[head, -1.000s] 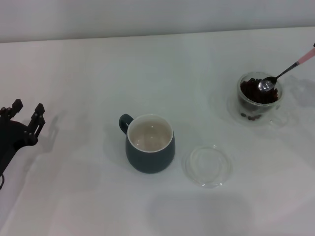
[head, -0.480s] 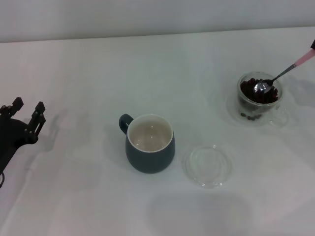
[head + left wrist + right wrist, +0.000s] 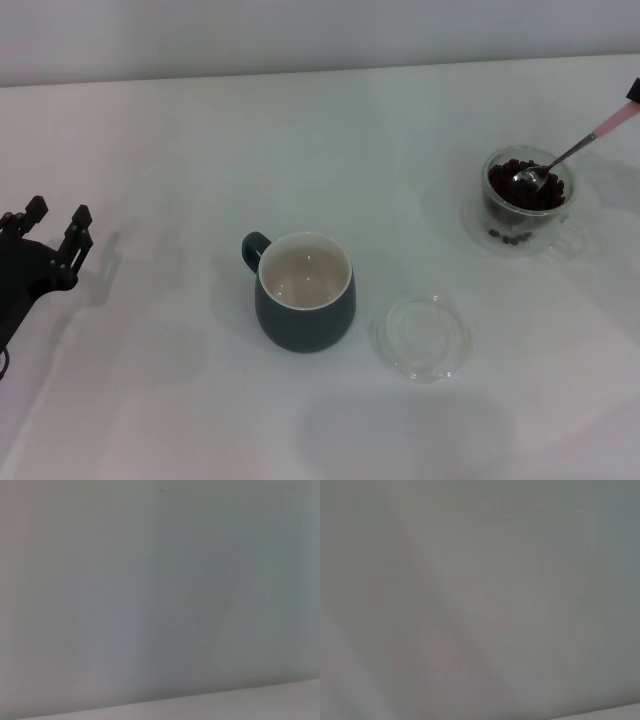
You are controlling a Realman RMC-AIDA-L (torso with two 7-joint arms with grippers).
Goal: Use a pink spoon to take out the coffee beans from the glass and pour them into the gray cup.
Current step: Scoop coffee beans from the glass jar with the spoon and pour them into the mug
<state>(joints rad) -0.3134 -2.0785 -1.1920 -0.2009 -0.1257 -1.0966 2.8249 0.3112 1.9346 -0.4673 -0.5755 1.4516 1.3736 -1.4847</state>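
Observation:
The glass (image 3: 500,222) stands at the right of the table, filled with coffee beans (image 3: 512,190). The pink spoon (image 3: 575,148) slants down from the right edge, and its metal bowl rests in the beans inside the glass. Only a dark tip of my right gripper (image 3: 634,92) shows at the right edge, holding the end of the pink handle. The gray cup (image 3: 305,292) stands in the middle with its handle to the left, and its cream inside is bare. My left gripper (image 3: 55,225) is parked at the far left, open and empty. Both wrist views show only blank grey.
A flat clear glass saucer (image 3: 421,336) lies just right of the gray cup, between it and the glass. The white table (image 3: 180,140) runs back to a pale wall.
The spoon's bowl has moved a little left and down into the beans in the glass. The left arm has not moved.

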